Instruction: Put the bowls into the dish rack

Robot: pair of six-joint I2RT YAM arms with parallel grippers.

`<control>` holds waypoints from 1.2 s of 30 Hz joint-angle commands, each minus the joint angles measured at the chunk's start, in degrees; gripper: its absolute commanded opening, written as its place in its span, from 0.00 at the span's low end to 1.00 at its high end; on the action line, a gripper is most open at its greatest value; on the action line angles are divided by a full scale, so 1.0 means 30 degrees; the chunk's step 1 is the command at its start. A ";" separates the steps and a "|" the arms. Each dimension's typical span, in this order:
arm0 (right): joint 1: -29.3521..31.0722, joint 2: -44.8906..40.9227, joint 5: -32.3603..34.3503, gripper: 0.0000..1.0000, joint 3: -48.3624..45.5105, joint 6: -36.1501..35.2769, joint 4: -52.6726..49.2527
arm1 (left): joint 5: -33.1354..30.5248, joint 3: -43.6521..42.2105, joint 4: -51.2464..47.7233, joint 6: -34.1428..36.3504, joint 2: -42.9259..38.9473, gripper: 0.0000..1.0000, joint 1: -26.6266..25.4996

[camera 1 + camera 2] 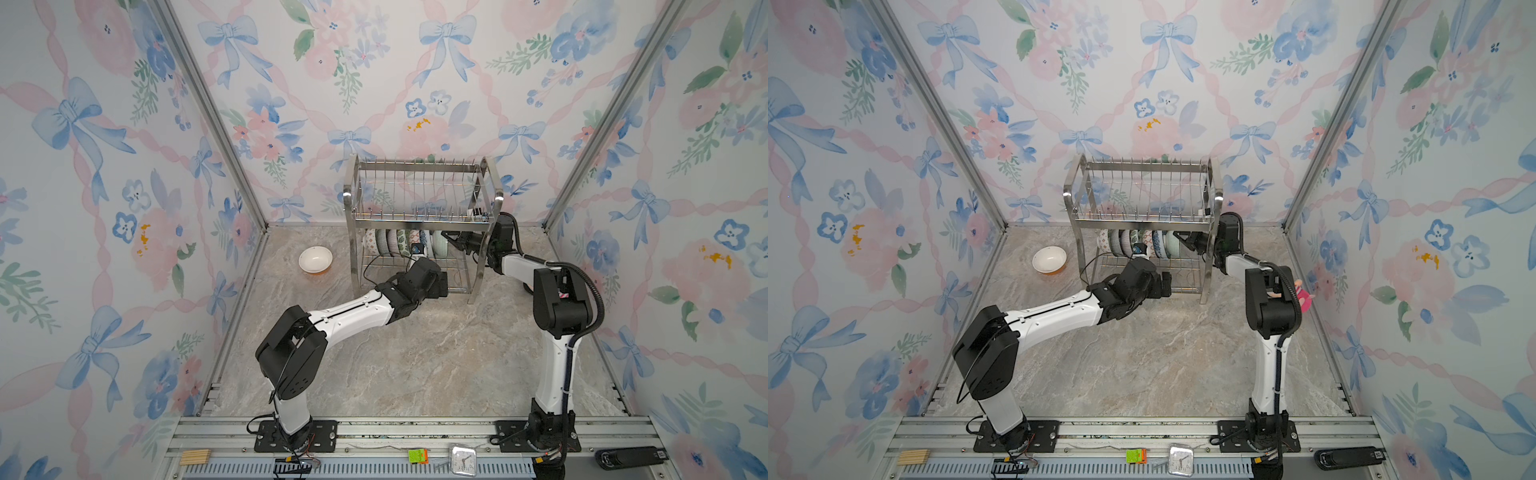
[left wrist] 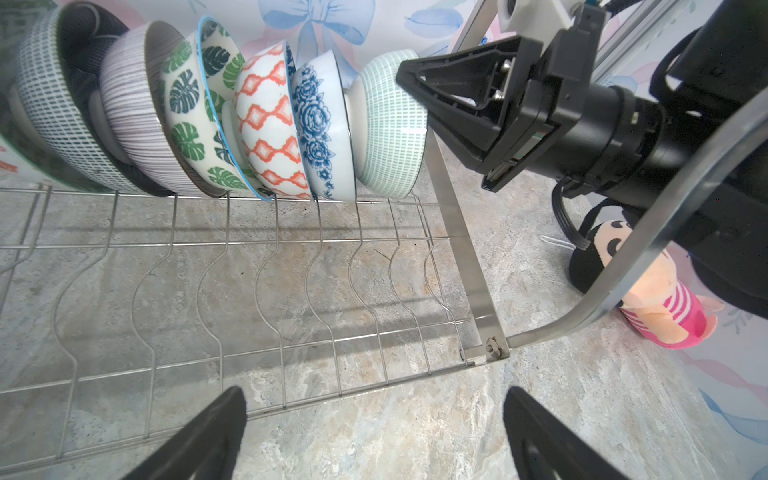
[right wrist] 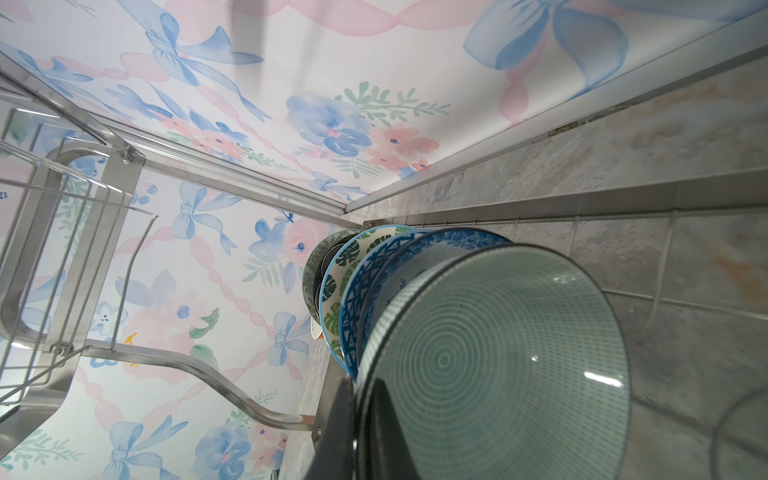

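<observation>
The dish rack (image 1: 419, 222) (image 1: 1142, 224) stands at the back of the table. Several bowls (image 2: 266, 124) stand on edge in a row on its lower tier. The pale green bowl (image 2: 390, 124) (image 3: 498, 365) is last in the row, at the right end. My right gripper (image 2: 409, 77) (image 3: 357, 415) (image 1: 446, 243) reaches in from the rack's right side and is shut on this bowl's rim. My left gripper (image 2: 374, 415) (image 1: 442, 284) hangs open and empty at the front edge of the lower tier. An orange-and-white bowl (image 1: 315, 259) (image 1: 1049, 259) sits upright on the table, left of the rack.
A pink plush doll (image 2: 665, 307) (image 1: 1304, 297) lies on the table by the right wall, behind my right arm. The rack's upper tier (image 1: 415, 195) holds nothing. Wallpapered walls close in three sides. A small clock (image 1: 463, 459) and other bits lie on the front rail.
</observation>
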 commanded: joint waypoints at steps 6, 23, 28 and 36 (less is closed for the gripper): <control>0.0321 0.0739 -0.0143 0.00 0.0903 0.1669 0.2736 | -0.0382 -0.0290 -0.0257 0.0189 -0.0885 0.98 0.0188; 0.0523 0.1698 0.0290 0.00 0.1017 0.4355 0.5413 | -0.0416 -0.0531 -0.0332 0.0053 -0.1070 0.98 0.0189; 0.0497 0.1556 0.0282 0.00 0.0904 0.3822 0.4807 | -0.0410 -0.0561 -0.0347 0.0038 -0.1069 0.98 0.0189; 0.0511 0.1779 0.0341 0.00 0.1367 0.3638 0.3658 | -0.0374 -0.0561 -0.0365 0.0014 -0.1084 0.98 0.0196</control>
